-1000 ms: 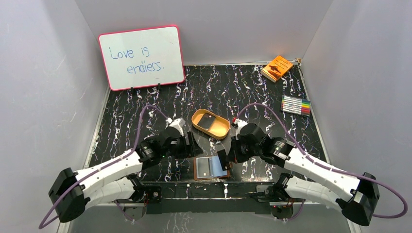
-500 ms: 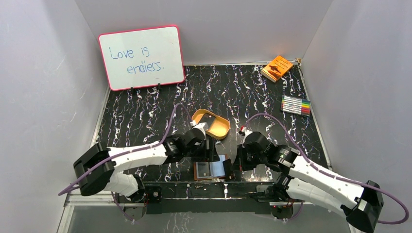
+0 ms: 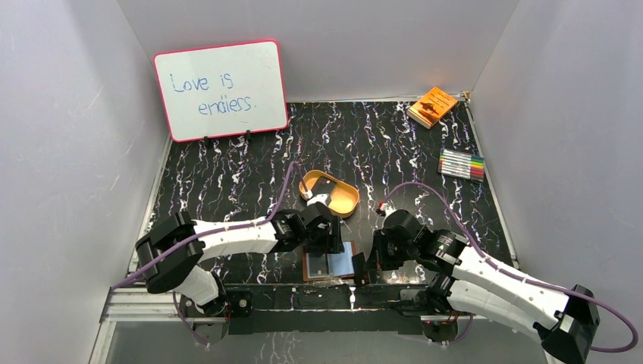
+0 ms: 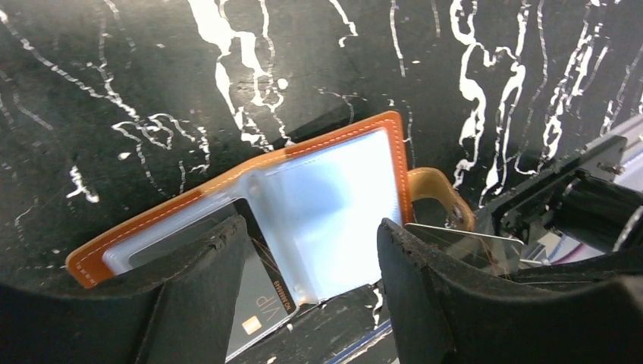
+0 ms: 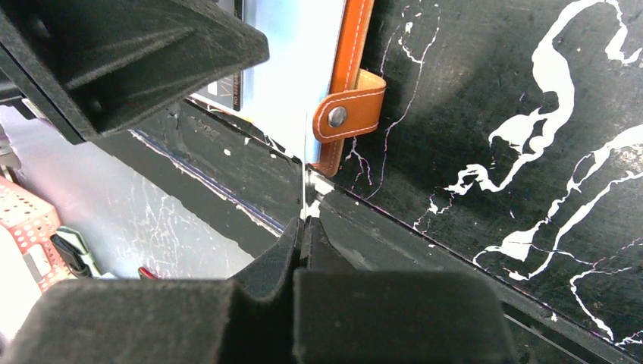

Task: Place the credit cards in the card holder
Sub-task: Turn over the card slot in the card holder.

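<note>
The card holder (image 3: pixel 339 263) lies open by the table's near edge, orange-brown with pale clear sleeves (image 4: pixel 334 189). A black credit card (image 4: pixel 254 299) marked VIP sits in its left sleeve. My left gripper (image 4: pixel 311 254) hangs open just above the holder, one finger over each side. My right gripper (image 5: pixel 303 224) is shut on another thin, dark-looking credit card (image 5: pixel 304 182), held on edge right beside the holder's strap tab (image 5: pixel 345 114). That same card (image 4: pixel 474 244) shows past the left gripper's right finger. A further black card (image 3: pixel 324 189) lies in the tan tray.
The tan oval tray (image 3: pixel 350 205) stands just behind the left gripper (image 3: pixel 324 241). A whiteboard (image 3: pixel 220 89) leans at the back left. An orange booklet (image 3: pixel 433 106) and a pack of markers (image 3: pixel 462 164) lie at the back right. The table's front edge runs just below the holder.
My left arm has swung right and come over the open card holder, its jaws narrowing a little. The right gripper with its card has shifted slightly toward the near edge.
</note>
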Robot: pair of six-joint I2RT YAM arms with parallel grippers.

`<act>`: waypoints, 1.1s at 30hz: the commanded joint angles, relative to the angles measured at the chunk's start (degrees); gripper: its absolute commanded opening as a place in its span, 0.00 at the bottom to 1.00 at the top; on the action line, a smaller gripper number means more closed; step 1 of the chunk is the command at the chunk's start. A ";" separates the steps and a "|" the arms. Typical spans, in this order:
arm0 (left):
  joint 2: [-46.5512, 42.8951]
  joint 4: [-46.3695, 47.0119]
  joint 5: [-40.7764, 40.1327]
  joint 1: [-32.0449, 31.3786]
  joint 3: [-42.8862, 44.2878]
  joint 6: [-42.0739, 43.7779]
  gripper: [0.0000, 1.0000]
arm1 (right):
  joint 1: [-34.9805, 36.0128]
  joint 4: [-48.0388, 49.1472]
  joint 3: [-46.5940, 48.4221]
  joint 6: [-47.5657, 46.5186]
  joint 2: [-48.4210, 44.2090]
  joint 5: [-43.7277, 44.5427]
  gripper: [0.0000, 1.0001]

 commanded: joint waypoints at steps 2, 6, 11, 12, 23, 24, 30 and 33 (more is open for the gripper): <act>-2.46 -4.15 -5.21 -0.14 1.21 -1.30 0.60 | 0.32 1.71 -0.19 0.68 0.48 0.48 0.00; -3.66 -4.30 -5.77 -0.14 0.16 -1.78 0.60 | 0.29 2.52 -0.53 0.55 1.51 0.05 0.00; -3.73 -4.42 -5.73 -0.14 -0.59 -2.60 0.60 | 0.35 1.44 -0.06 1.11 0.64 1.48 0.00; -3.81 -4.45 -5.81 -0.14 -0.68 -2.65 0.60 | 0.34 1.26 0.22 1.15 0.23 2.09 0.00; -6.54 -5.26 -7.84 -0.14 -1.62 -3.50 0.60 | 0.36 4.20 1.79 0.21 2.42 -0.09 0.00; -6.88 -5.39 -8.03 -0.14 -1.76 -3.67 0.60 | 0.35 4.21 1.71 0.26 2.85 -0.09 0.00; -7.64 -5.32 -8.20 -0.14 -2.82 -4.11 0.60 | 0.35 4.48 0.34 1.00 3.50 -0.36 0.00; -7.44 -5.06 -8.11 -0.14 -2.89 -4.13 0.60 | 0.35 4.70 -0.26 1.15 3.33 -0.59 0.00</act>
